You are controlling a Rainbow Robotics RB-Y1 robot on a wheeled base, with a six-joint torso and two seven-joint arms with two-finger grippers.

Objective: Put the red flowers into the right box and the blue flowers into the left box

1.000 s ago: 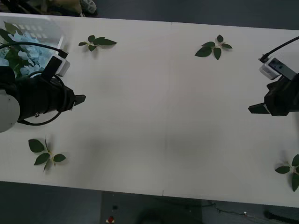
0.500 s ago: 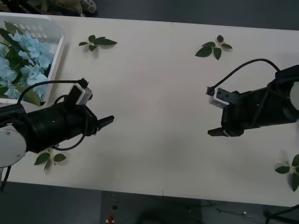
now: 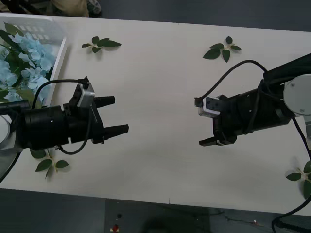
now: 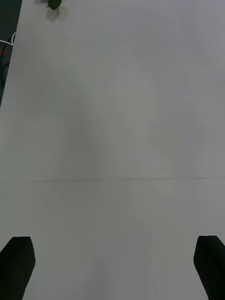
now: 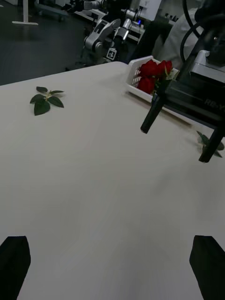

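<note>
Two arms reach in over the bare middle of the white desk [image 3: 160, 97], both farther inward than a second ago, when they sat back at its edges. The left box [image 3: 58, 58], at the far left corner, holds the blue flowers [image 3: 26, 63]. The right box [image 5: 136, 82] holds the red flowers [image 5: 152, 75]. The left claw [image 3: 112, 115] is spread and empty; the right claw [image 3: 205, 122] looks spread and empty too, though one finger is partly hidden. Leaf sprigs [image 3: 221, 48] lie scattered. Sorting looks finished, so these reaches probably serve no pick.
</note>
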